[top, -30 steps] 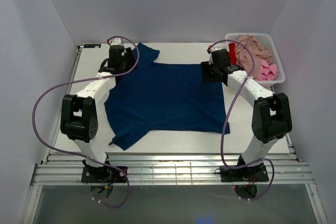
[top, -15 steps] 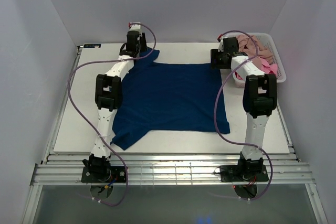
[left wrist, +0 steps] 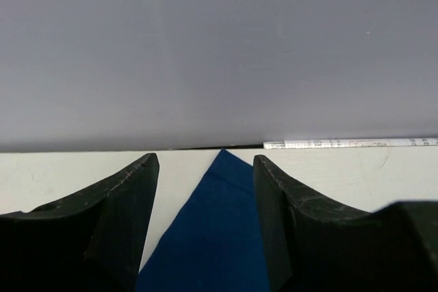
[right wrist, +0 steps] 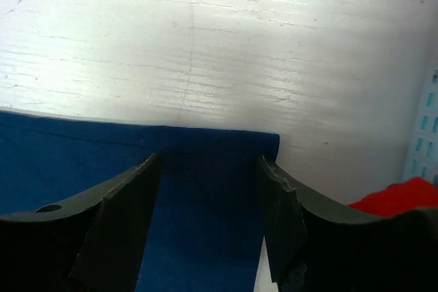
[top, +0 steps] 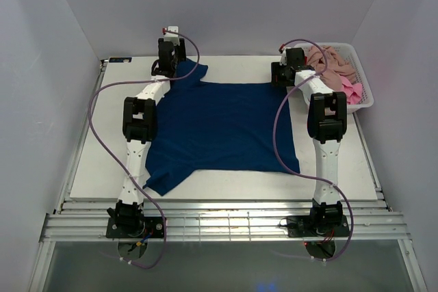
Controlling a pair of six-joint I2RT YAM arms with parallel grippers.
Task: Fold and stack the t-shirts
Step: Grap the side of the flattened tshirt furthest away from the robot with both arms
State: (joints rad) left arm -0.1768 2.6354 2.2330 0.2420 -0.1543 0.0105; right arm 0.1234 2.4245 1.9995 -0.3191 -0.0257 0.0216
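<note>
A navy blue t-shirt lies spread flat on the white table, with no print showing. My left gripper is stretched out to the far left sleeve. It stands open in the left wrist view, and the sleeve's pointed tip lies flat between the fingers. My right gripper is over the shirt's far right corner. It stands open too, with the navy corner lying between the fingers. More t-shirts fill the basket: pink-beige, bright pink and a red one.
A white slotted basket sits at the back right corner, close to my right arm; its wall shows in the right wrist view. The grey back wall rises just beyond the left gripper. A ruler-like strip lies along the table's far edge.
Both arms have stretched out toward the back of the table. The left gripper went from the left sleeve's base to its far tip; the right gripper shifted back to the far right corner.
</note>
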